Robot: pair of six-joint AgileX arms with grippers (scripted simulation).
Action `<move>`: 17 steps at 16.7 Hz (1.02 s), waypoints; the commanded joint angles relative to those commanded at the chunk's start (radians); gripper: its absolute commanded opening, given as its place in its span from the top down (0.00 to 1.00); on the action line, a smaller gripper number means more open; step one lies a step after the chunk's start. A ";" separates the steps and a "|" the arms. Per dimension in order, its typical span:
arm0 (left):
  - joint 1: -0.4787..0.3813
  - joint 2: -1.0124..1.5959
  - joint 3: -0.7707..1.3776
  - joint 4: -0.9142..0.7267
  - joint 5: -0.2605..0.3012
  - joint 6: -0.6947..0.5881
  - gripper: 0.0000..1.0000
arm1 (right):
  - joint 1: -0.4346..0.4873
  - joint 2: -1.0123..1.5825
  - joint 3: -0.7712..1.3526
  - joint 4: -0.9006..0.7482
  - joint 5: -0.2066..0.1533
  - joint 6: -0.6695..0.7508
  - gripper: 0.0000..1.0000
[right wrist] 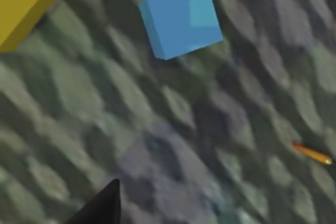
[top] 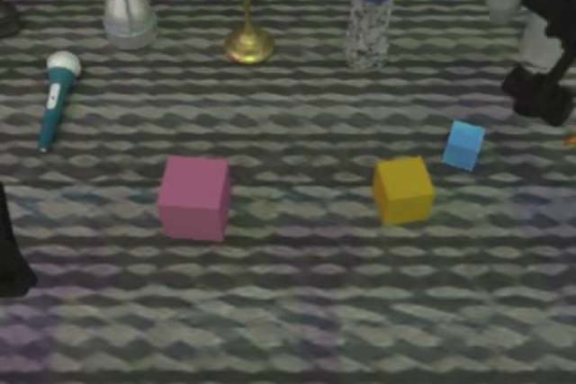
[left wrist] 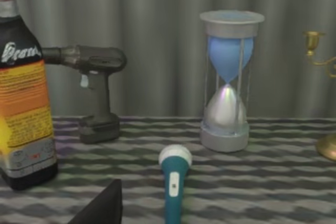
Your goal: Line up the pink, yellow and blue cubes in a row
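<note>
Waiting on three cubes that are not yet in a row

Standing over the patterned table (top: 297,312), I see the pink cube (top: 193,197) as the biggest, sitting left of centre and well apart from the others. It looks rigid, matte and probably light, but its width may strain a two-finger claw, so I would take it across two opposite flat faces, squarely.

The yellow cube (top: 403,189) sits right of centre, an easier size, with the same plain flat sides to pinch.

The blue cube (top: 463,145) is smallest, just beside the yellow one, farther back and to the right, turned at an angle. It should be easiest to lift but also easiest to knock aside; the fingers would need turning to match its faces.

The right gripper (top: 538,96) hangs near the table's right edge, near the blue cube but apart from it. I cannot tell how its fingers stand. The left arm is parked at the left edge, its claw equally unreadable.
</note>
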 joint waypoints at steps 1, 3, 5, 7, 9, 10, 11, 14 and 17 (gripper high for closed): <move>0.000 0.000 0.000 0.000 0.000 0.000 0.00 | 0.010 0.088 0.080 -0.049 0.000 -0.035 0.00; 0.000 0.000 0.000 0.000 0.000 0.000 0.00 | 0.027 0.249 0.232 -0.137 0.001 -0.099 0.00; 0.000 0.000 0.000 0.000 0.000 0.000 0.00 | 0.041 0.388 0.367 -0.206 0.001 -0.153 0.00; 0.000 0.000 0.000 0.000 0.000 0.000 0.00 | 0.052 0.492 0.470 -0.258 0.002 -0.194 0.00; 0.000 0.000 0.000 0.000 0.000 0.000 0.00 | 0.059 0.554 0.535 -0.290 0.003 -0.221 0.00; 0.000 0.000 0.000 0.000 0.000 0.000 0.00 | 0.061 0.570 0.552 -0.299 0.003 -0.228 0.00; 0.000 0.000 0.000 0.000 0.000 0.000 0.00 | 0.062 0.576 0.560 -0.303 0.003 -0.232 0.00; 0.000 0.000 0.000 0.000 0.000 0.000 0.00 | 0.062 0.576 0.560 -0.303 0.003 -0.232 0.00; 0.000 0.000 0.000 0.000 0.000 0.000 0.00 | 0.059 0.579 0.542 -0.284 0.003 -0.232 0.00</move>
